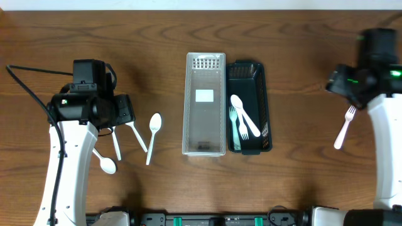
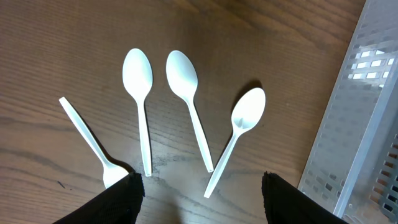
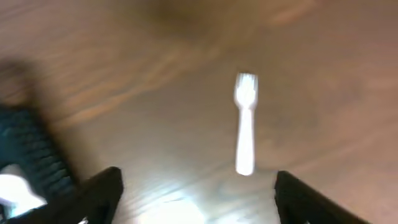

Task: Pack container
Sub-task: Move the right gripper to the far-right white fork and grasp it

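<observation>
A black basket (image 1: 248, 75) at the table's middle holds a white fork, a white spoon and a pale green fork (image 1: 237, 129). A clear slotted container (image 1: 205, 63) lies against its left side. Several white plastic spoons lie at the left (image 1: 154, 125). In the left wrist view three spoons (image 2: 186, 78) fan out ahead of my open, empty left gripper (image 2: 202, 199); a fourth utensil (image 2: 87, 134) lies partly under the left finger. A white fork (image 1: 344, 125) lies at the right. It shows blurred in the right wrist view (image 3: 245, 124), just ahead of my open, empty right gripper (image 3: 196, 199).
The clear container's slotted wall (image 2: 354, 124) is at the right of the left wrist view. The black basket's edge (image 3: 25, 155) is at the left of the right wrist view. A black cable (image 1: 28, 85) runs from the left arm across the wooden table.
</observation>
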